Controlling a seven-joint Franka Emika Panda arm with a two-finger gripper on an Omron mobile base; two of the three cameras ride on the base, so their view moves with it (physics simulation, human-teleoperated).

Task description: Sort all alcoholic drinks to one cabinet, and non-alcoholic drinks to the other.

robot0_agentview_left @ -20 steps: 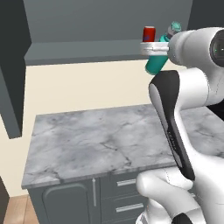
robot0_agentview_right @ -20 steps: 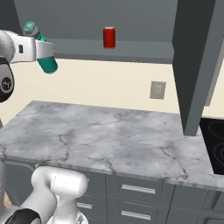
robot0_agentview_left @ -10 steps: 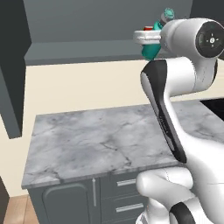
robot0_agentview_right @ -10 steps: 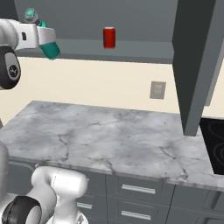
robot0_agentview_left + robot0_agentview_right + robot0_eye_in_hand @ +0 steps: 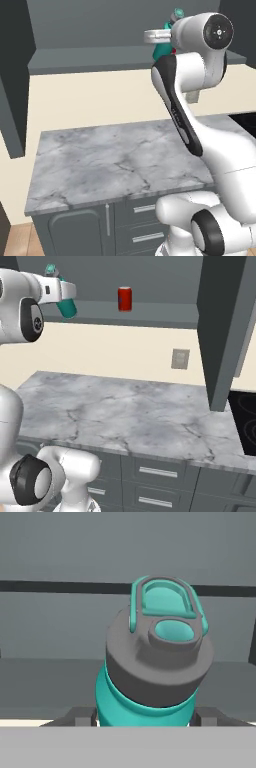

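Tool point(image 5: 145, 719) clamped on the teal bottle point(image 5: 150, 677), fingers on either side of its body just below the grey cap point(image 5: 155, 662). Right base view: bottle point(image 5: 66, 305) tilted, raised at the front edge of the cabinet point(image 5: 165, 308) shelf floor, well left of the red can point(image 5: 124, 298) standing upright on that shelf. Marble tabletop point(image 5: 130, 416) far below. No legible writing on bottle or can.

The grey marble tabletop point(image 5: 125, 411) sits over grey drawers point(image 5: 155, 472) with silver handles; above it, the dark grey cabinet's shelf floor point(image 5: 150, 313) carries a red soda can point(image 5: 125, 298), standing upright.
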